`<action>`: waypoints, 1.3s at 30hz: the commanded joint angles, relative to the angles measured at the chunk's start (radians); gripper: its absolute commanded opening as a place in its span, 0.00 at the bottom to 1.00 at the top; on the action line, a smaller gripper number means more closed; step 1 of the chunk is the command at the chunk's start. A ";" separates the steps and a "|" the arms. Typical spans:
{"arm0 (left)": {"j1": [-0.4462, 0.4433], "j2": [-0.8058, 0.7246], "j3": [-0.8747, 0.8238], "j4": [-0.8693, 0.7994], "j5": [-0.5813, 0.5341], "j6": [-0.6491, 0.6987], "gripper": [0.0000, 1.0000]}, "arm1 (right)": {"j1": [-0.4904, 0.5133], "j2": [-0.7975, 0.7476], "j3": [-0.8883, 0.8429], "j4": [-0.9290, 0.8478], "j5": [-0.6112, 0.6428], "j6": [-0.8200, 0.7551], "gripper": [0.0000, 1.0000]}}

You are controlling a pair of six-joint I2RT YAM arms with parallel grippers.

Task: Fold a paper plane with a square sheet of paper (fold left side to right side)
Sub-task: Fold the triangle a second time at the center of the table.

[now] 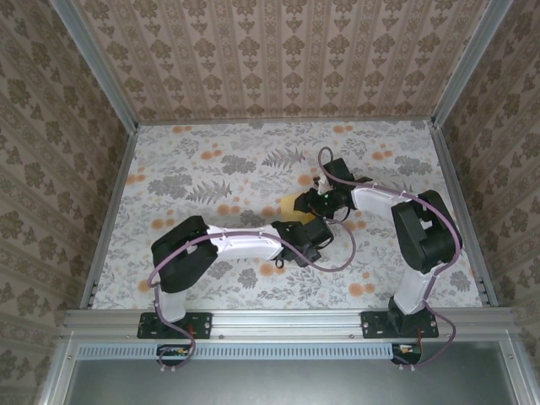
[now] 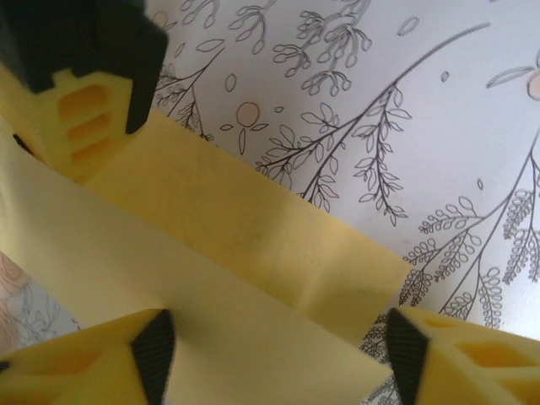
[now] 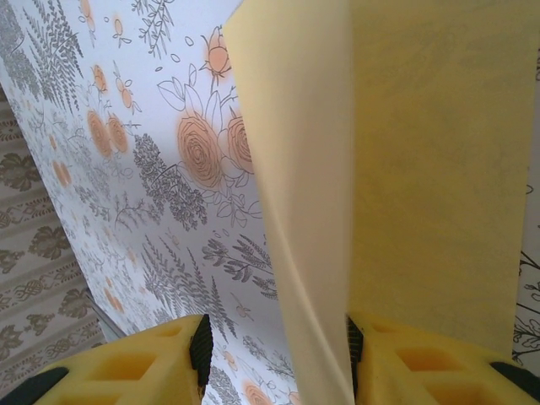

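Note:
The yellow sheet of paper (image 1: 293, 203) lies mid-table, mostly hidden under both grippers. In the left wrist view the sheet of paper (image 2: 253, 245) shows two overlapping layers with a faint crease. My left gripper (image 2: 278, 363) is open and straddles the upper layer, its pads (image 2: 156, 354) wide apart. A finger of the right gripper (image 2: 84, 84) sits at the paper's far corner. In the right wrist view a flap of the paper (image 3: 396, 169) stands up between the fingers of my open right gripper (image 3: 277, 359), against the right-hand pad (image 3: 355, 350). From above, left gripper (image 1: 319, 229) and right gripper (image 1: 322, 202) nearly meet.
A floral cloth (image 1: 211, 177) with grey leaves and orange blotches covers the table. Patterned walls (image 1: 278, 59) on metal rails enclose the back and both sides. The right arm's elbow (image 1: 426, 228) bulks at the right.

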 commanded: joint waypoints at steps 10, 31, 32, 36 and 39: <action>-0.004 -0.061 -0.012 0.014 0.028 -0.008 0.25 | -0.004 0.023 0.036 -0.064 0.012 -0.007 0.47; 0.126 -0.189 -0.133 0.103 0.348 -0.118 0.00 | -0.053 -0.101 -0.004 0.085 0.051 0.013 0.57; 0.140 -0.200 -0.146 0.122 0.392 -0.128 0.00 | -0.064 -0.119 -0.010 0.093 0.056 0.014 0.58; 0.194 -0.228 -0.183 0.185 0.511 -0.180 0.00 | -0.107 -0.193 -0.049 0.082 0.091 0.003 0.60; 0.232 -0.237 -0.207 0.239 0.593 -0.230 0.00 | -0.129 -0.259 -0.094 0.047 0.123 -0.027 0.59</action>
